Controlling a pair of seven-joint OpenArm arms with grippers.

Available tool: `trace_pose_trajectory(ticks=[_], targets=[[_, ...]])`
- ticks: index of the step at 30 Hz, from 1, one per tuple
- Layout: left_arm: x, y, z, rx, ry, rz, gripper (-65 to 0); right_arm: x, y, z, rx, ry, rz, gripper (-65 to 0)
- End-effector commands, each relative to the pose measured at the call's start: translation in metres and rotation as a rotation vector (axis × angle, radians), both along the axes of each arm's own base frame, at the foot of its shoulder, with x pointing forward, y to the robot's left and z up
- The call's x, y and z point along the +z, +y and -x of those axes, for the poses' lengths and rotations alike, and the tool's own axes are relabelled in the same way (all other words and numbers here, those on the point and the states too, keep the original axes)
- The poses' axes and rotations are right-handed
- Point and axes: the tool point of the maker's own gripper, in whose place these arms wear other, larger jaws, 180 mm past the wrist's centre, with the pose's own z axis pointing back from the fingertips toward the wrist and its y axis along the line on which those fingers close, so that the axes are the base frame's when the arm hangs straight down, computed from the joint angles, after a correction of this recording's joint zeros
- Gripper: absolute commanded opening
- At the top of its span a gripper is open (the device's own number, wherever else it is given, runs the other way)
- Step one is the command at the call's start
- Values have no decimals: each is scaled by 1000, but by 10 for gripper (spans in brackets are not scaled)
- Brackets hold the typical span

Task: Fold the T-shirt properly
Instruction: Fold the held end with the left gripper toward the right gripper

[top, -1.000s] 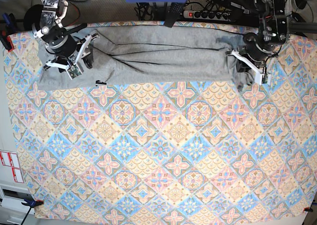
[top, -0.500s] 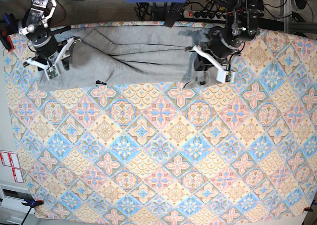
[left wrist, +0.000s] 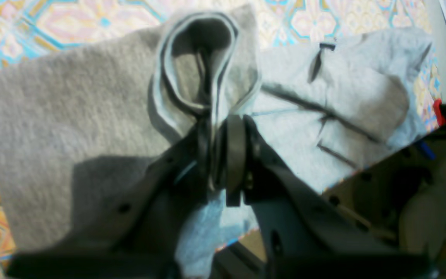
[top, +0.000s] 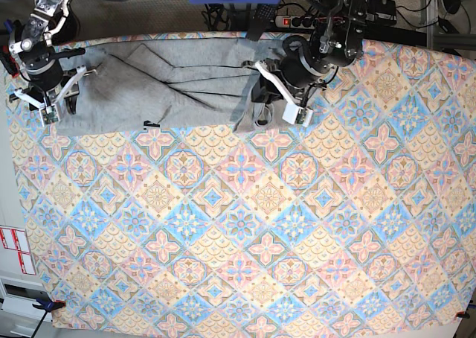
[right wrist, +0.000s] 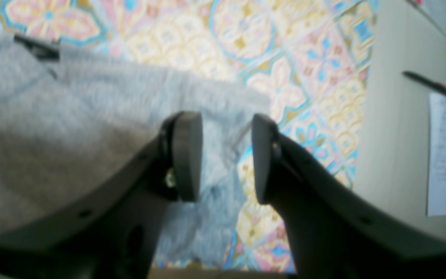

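Note:
The grey T-shirt lies bunched along the table's far edge, with a bit of black print showing at its near hem. My left gripper is shut on a fold of the shirt's right end, held above the rest of the cloth. In the left wrist view the pinched fabric loops up beyond the left gripper, over the T-shirt. My right gripper hovers open at the shirt's left end. In its wrist view the right gripper holds nothing above the T-shirt corner.
A patterned tablecloth covers the table. A power strip and cables lie behind the far edge. A red clamp grips the left corner. Paper labels sit beside the left edge, and a pen and a sheet lie off the table.
My left gripper has carried the shirt's right end leftward over the body, shortening the shirt. My right arm has drifted left toward the table's edge, still open.

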Motion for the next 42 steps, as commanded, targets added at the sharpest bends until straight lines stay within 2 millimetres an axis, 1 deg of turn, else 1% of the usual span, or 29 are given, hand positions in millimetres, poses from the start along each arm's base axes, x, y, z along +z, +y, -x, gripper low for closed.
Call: trace_pose_trajectory(ticks=[1,3,6,12,13,15,17,19,20,22,24,25,26,29,31,33,37,39,40,42], targets=[[9,-9,-6,-13,-33,30,-650,15,-5,-9,8,-52,19,-447],[9,-18,-7,-41,-37,34,-650,15,-5,-9,9,-53,19,-447],[5,-29,0,-78,-21,43,-650,15,-5,-9,9,-53,19,-447],[5,-29,1,-83,-22,40,-650,15,-5,-9,9,-53,19,-447],[6,-29,1,-83,-23,41,-640,15,-5,-9,9,-53,19,-447],[7,-27,2,-85,-25,39,-587,15,-5,-9,9,-53,19,-447],[9,-23,2,-100,-39,26,-502,15,-4,-9,12,-53,17,-447],[16,-27,6,-141,-61,19,-398,15,-3,-10,13,-53,17,-447],[18,-25,7,-157,-71,9,-357,15,-3,-10,13,-53,17,-447],[28,-24,7,-181,-105,2,-281,15,-3,-10,13,-53,17,-447],[41,-21,4,-190,-145,-4,-240,15,-3,-10,13,-53,17,-447],[42,-18,6,-194,-150,-11,-233,15,-3,-10,13,-53,17,-447],[42,-10,6,-192,-154,-30,-233,15,-3,-9,12,-51,17,-447],[33,22,4,-160,-142,-104,-248,15,-5,-8,7,-49,19,-447],[27,50,2,-123,-130,-161,-263,14,-5,-8,6,-47,19,-447],[24,72,0,-89,-121,-203,-278,12,-6,-7,2,-40,20,-447],[20,108,1,-33,-107,-274,-304,11,-8,-6,0,-32,22,-444],[16,116,3,-20,-92,-290,-304,5,-15,-1,-4,19,43,-443],[13,118,4,-15,-81,-292,-304,2,-23,2,-8,56,60,-442],[5,122,6,-10,-58,-297,-300,-4,-31,1,-18,94,67,-431]])
